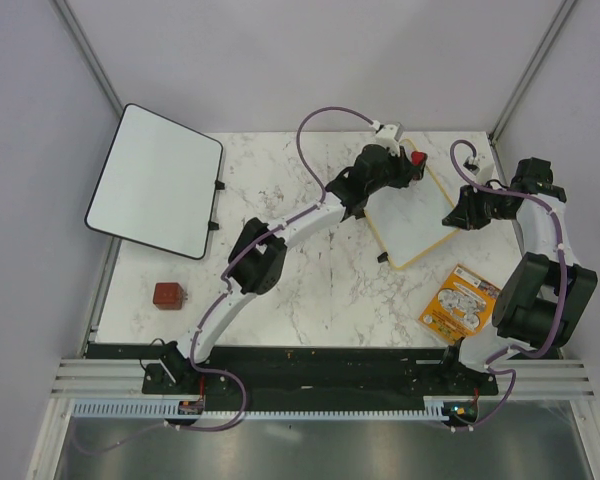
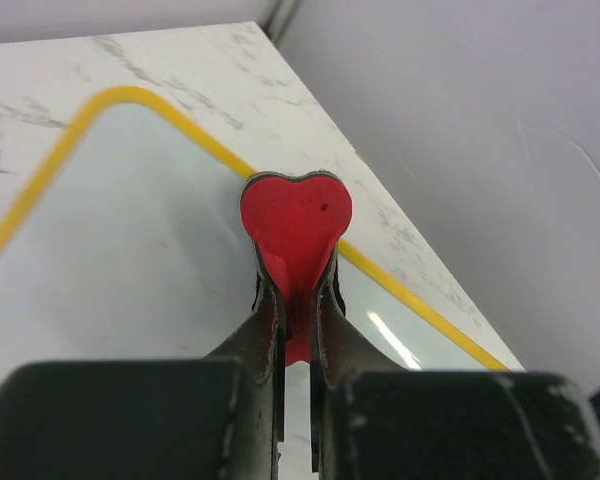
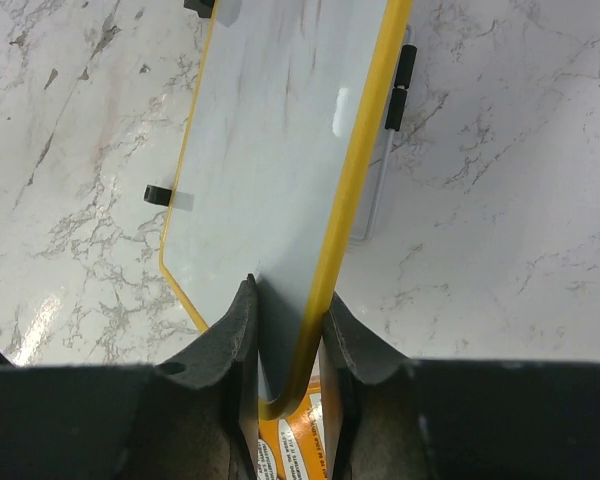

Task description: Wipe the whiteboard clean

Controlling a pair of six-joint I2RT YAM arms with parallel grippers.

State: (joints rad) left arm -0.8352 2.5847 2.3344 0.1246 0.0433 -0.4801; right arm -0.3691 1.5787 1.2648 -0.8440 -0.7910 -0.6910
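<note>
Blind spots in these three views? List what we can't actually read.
- Top view: whether the red heart-shaped eraser touches the small yellow-framed whiteboard; the left gripper covers that corner.
- Left wrist: the eraser's lower part, hidden between the fingers.
- Right wrist: faint streaks on the board, ink or reflection, unclear.
- Orange printed card: print too small from above; the right gripper hides most of it at the right wrist.

Two boards: one yellow-framed whiteboard [image 1: 412,225] right of centre, one larger black-framed board [image 1: 155,180] upper left; one red heart-shaped eraser [image 2: 295,215]; one red-brown block [image 1: 169,295] at left; one orange printed packet [image 1: 460,302] lower right
</note>
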